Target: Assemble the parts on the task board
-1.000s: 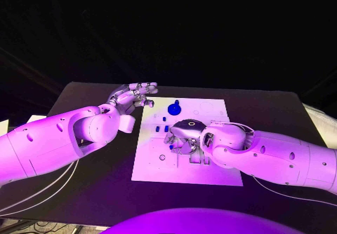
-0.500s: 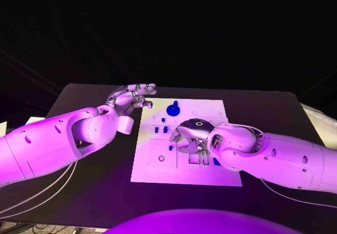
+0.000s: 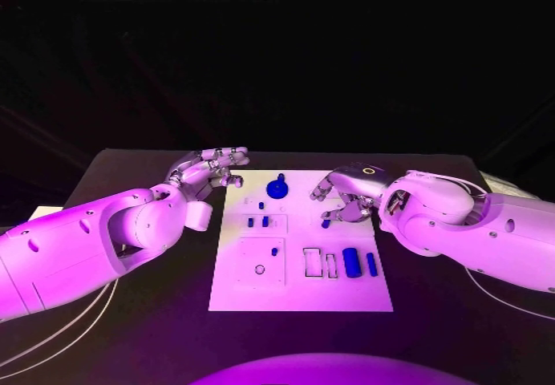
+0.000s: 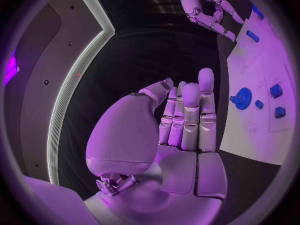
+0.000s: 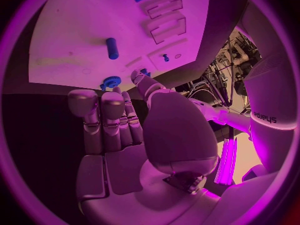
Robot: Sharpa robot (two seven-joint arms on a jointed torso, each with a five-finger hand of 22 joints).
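Right hand (image 3: 347,192): raised over the far right part of the white board (image 3: 303,297), fingers apart and loosely curved, holding nothing; same in its wrist view (image 5: 119,135), palm bare, fingers side by side, thumb set off.

Left hand (image 3: 208,170): hovering off the board's far left corner, over the black table (image 3: 139,321), fingers spread and lightly bent, nothing in them; confirmed from its own wrist (image 4: 181,120), fingers upright together, palm bare.

Board: lying flat in the middle of the table, between the two arms.

Parts on it:
- round blue gear with a small stub (image 3: 277,188), near the far edge, between the two hands, touching neither; also seen beside the left fingers in the left wrist view (image 4: 240,98).
- two small blue blocks (image 3: 257,221), side by side, left of centre, below the gear.
- one tiny blue piece (image 3: 261,205), between gear and blocks.
- small blue bit (image 3: 326,224), just below the right hand's fingertips; contact cannot be told.
- short blue peg (image 3: 274,251), inside a square outline on the left half.
- thick blue cylinder (image 3: 351,262) and a thinner blue bar (image 3: 371,264), lying parallel on the right half, next to two empty rectangular slots (image 3: 312,262).

From the right wrist: a blue cylinder (image 5: 112,48) standing upright on the white surface, beyond the fingertips.
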